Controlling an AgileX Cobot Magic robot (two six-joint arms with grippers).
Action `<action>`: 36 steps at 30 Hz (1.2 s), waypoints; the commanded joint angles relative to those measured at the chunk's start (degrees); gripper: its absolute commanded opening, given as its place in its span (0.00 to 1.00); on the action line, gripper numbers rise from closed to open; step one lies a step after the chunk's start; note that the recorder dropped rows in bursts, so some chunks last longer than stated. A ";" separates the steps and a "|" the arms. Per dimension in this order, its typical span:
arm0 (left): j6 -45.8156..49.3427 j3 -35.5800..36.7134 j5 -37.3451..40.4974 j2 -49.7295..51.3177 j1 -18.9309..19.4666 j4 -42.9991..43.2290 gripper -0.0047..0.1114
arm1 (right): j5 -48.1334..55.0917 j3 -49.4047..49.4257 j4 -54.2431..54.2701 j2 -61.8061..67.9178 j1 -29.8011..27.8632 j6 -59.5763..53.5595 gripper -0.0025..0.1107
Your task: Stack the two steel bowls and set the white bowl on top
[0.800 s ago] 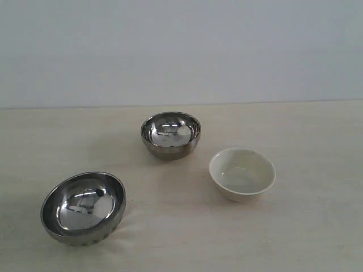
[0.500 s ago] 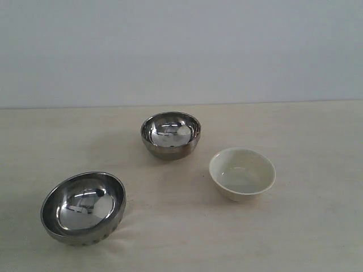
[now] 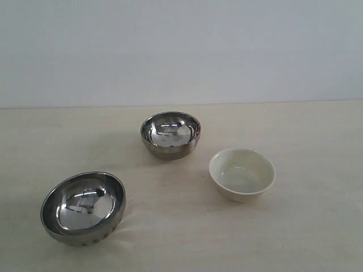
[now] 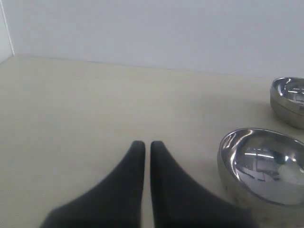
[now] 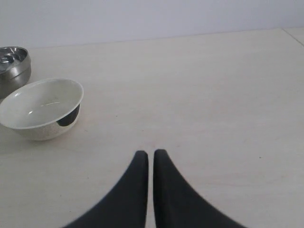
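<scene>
Three bowls stand apart on the pale table. One steel bowl sits at the front left, and the other steel bowl stands farther back near the middle. The white bowl rests to the right of centre. Neither arm shows in the exterior view. My left gripper is shut and empty, with the front steel bowl beside it and the far steel bowl beyond. My right gripper is shut and empty, apart from the white bowl; a steel bowl lies behind that.
A plain pale wall rises behind the table's far edge. Bare tabletop stretches between the bowls and to the right of the white bowl. A corner of the table shows in the right wrist view.
</scene>
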 commanded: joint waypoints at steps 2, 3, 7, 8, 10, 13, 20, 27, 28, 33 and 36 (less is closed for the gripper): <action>0.20 0.22 -0.01 -0.18 0.22 0.25 0.07 | -0.22 -0.02 -0.12 -0.38 -0.14 -0.02 0.02; 0.20 0.22 -0.01 -0.18 0.22 0.25 0.07 | -0.22 -0.02 -0.12 -0.38 -0.14 -0.02 0.02; 0.20 0.22 -0.01 -0.18 0.22 0.25 0.07 | -0.22 -0.02 -0.12 -0.38 -0.14 -0.02 0.02; 0.20 0.22 -0.01 -0.18 0.22 0.25 0.07 | -0.22 -0.02 -0.12 -0.38 -0.14 -0.02 0.02; 0.20 0.22 -0.01 -0.18 0.22 0.25 0.07 | -0.22 -0.02 -0.12 -0.38 -0.14 -0.02 0.02; 0.20 0.22 -0.01 -0.18 0.22 0.25 0.07 | -0.22 -0.02 -0.12 -0.38 -0.14 -0.02 0.02; 0.20 0.22 -0.01 -0.18 0.22 0.25 0.07 | -0.22 -0.02 -0.12 -0.38 -0.14 -0.02 0.02; -0.18 0.22 -0.01 -0.18 0.22 0.04 0.07 | -0.22 -0.02 -0.12 -0.38 -0.14 -0.02 0.02; -1.41 0.22 0.36 -0.18 0.22 -1.49 0.07 | -0.22 -0.02 -0.12 -0.38 -0.14 -0.02 0.02; -9.21 0.22 1.33 -0.18 0.22 -13.94 0.07 | -0.22 -0.02 -0.12 -0.38 -0.14 -0.02 0.02; -9.34 0.22 1.33 -0.18 0.22 -21.76 0.07 | -0.22 -0.02 -0.12 -0.38 -0.14 -0.02 0.02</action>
